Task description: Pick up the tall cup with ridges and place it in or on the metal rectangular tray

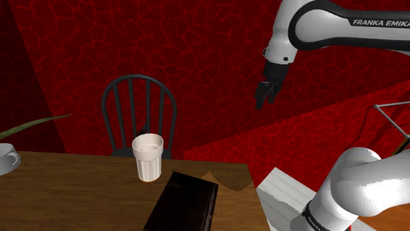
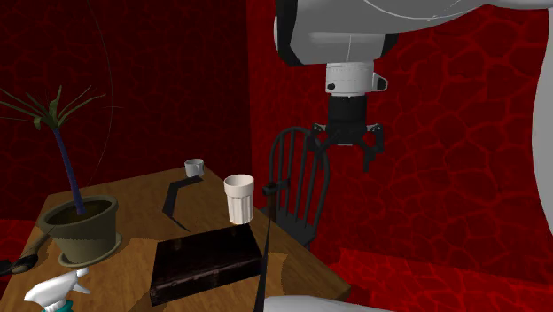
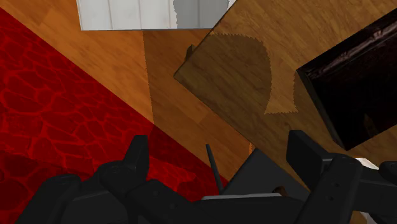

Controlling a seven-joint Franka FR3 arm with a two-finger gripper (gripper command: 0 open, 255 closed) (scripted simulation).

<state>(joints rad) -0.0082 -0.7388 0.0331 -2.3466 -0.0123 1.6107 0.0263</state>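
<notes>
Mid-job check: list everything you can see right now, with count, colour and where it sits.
Tall ridged cup: one, white, upright on the table, next to the tray's far end.
Rectangular tray: one, very dark, on the table near the stand.
Small cup: one, whitish, at the table's far end.
Potted plant: one, green leaves in an olive pot, on the table at the second exterior view's left.
Spray bottle: one, white and teal, near the pot.
Table: one, brown wood.
Chair: one, dark, behind the table.
Stand: one, white, beside the table.
Arm: one, white.
Gripper: one, black, open, in the air.
</notes>
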